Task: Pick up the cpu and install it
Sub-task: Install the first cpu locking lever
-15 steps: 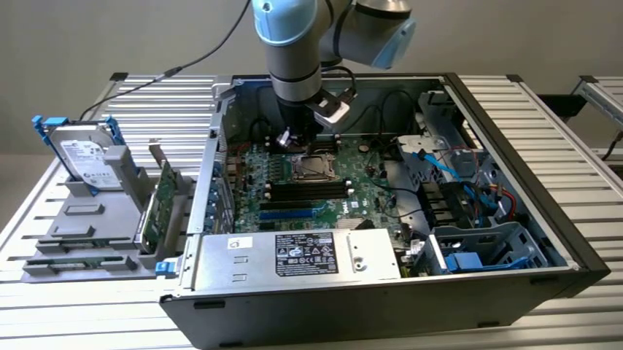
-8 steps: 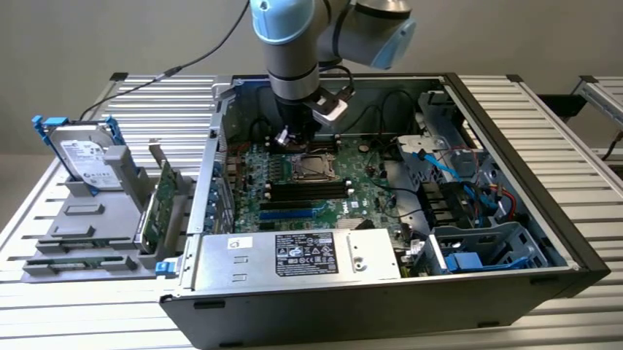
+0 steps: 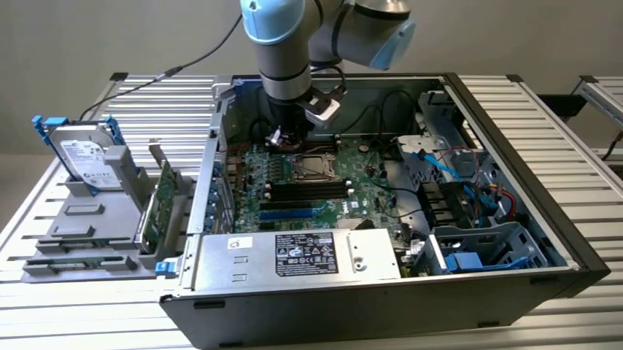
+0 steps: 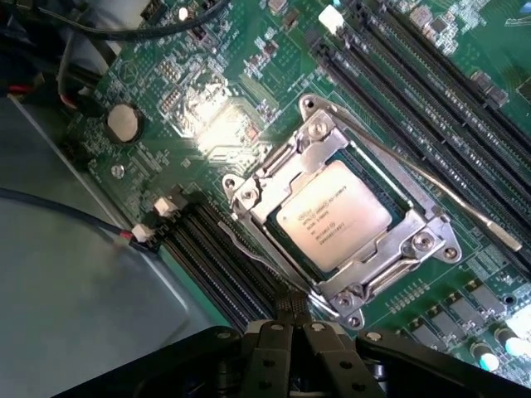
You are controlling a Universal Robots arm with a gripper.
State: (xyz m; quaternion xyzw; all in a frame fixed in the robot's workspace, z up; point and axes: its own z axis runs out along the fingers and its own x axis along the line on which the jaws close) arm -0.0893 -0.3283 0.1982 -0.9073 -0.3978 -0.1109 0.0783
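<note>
Grey slatted table (image 3: 87,306) is seen under the open computer case (image 3: 545,219). On the green board (image 4: 207,99), the cpu (image 4: 333,217) is already seated in its socket. Nothing is gripped by the closed hand (image 4: 290,332) just above it.

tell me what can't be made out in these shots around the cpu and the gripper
- Print on the cpu: wrist view, too small to read.
- Whether the socket frame is latched: its lever shows in the wrist view, but not whether it is hooked down.
- Gripper tip: exterior view, too small and dark against the motherboard.
- Case floor at the back: arm hides it.
</note>
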